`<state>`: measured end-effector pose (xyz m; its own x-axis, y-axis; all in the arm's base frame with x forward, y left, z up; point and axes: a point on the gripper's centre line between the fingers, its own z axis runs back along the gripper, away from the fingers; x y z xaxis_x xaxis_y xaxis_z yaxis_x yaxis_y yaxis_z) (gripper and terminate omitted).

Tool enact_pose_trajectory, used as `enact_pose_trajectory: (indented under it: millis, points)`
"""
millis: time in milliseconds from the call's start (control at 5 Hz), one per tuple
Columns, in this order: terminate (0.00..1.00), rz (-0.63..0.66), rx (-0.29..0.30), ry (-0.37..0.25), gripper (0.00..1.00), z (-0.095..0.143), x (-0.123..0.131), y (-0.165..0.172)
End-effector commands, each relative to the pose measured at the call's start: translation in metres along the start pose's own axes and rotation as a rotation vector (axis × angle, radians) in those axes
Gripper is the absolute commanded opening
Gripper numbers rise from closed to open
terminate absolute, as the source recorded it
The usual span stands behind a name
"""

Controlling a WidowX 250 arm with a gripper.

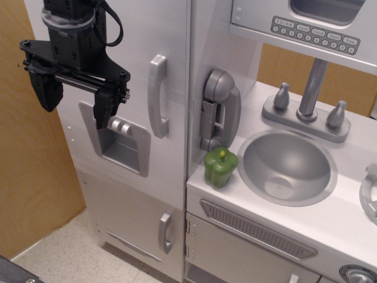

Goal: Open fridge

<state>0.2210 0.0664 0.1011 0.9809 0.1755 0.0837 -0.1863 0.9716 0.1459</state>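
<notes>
The tall white fridge (132, 41) stands at the left, its large upper door shut. The door carries a grey curved vertical handle (156, 95) near its right edge and a grey recessed dispenser panel (122, 143) lower left. My black gripper (75, 97) hangs in front of the door, left of the handle and just above the dispenser. Its two fingers (104, 107) are spread apart and hold nothing. It is apart from the handle.
A smaller lower white door with a short grey handle (165, 232) sits below. To the right are a grey toy phone (220, 109), a green pepper (221, 167), a sink (287, 167) with faucet (309, 88), a vented cabinet door (253, 231), and a microwave panel (315, 32). A wooden wall (23, 147) is left.
</notes>
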Motion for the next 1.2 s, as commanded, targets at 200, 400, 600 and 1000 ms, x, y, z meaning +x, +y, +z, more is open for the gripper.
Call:
enact_pose_trajectory:
  millis: [200, 400, 600, 1000]
  points:
    - [0.00, -0.137, -0.038, -0.030, 1.00, -0.009, 0.011, -0.006]
    - [0.00, -0.182, -0.067, -0.061, 1.00, -0.013, 0.029, -0.013]
    - [0.00, -0.184, -0.083, -0.043, 1.00, -0.017, 0.048, -0.021]
    - [0.00, -0.156, -0.129, -0.077, 1.00, -0.016, 0.088, -0.031]
